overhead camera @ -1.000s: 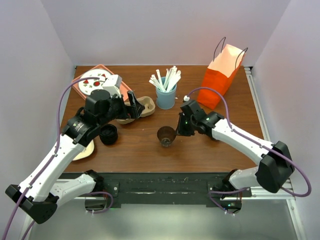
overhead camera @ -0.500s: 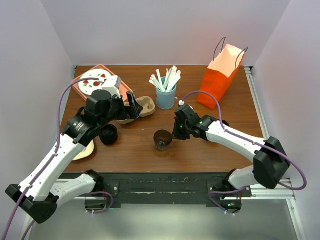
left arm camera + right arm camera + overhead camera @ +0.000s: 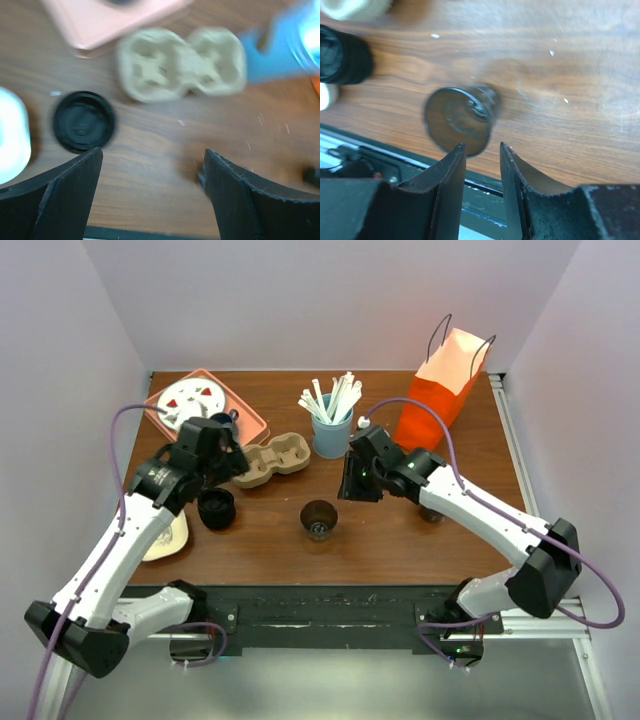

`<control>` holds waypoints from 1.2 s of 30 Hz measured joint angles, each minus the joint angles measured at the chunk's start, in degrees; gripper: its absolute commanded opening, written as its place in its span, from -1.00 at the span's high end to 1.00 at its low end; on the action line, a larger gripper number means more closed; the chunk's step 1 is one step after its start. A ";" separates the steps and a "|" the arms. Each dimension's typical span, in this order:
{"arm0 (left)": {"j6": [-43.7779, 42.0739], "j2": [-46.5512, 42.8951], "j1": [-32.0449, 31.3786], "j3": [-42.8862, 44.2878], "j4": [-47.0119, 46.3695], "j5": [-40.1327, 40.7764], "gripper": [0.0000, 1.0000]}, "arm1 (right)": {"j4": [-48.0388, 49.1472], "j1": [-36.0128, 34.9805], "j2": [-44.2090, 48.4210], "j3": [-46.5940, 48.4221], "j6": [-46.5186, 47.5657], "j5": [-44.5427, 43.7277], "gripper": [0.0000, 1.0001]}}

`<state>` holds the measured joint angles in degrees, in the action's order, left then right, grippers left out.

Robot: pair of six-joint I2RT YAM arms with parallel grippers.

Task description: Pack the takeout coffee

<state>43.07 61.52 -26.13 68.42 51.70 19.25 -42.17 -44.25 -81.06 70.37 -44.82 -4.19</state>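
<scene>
Right claw (image 3: 482, 150) hangs parted, empty, by the dark brown paper cup (image 3: 461, 119); next I'd grip a black lid for it with the left claw.

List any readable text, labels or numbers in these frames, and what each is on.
No text can be read in any view.
On the white round disc with red marks, lying on the pink rectangular tray: too small to tell whether the marks are print.
On the dark brown paper cup: faint marks, too blurred to read.
On the orange paper bag: no print on the sides shown.
</scene>
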 measured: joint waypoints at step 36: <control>15.96 11.30 18.78 -15.08 6.21 -0.39 0.06 | -6.29 0.00 1.95 5.66 8.57 0.17 0.36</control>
<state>59.02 72.82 -7.35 53.34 57.91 18.85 -48.47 -44.25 -79.11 76.03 -36.25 -4.01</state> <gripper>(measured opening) 0.489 0.323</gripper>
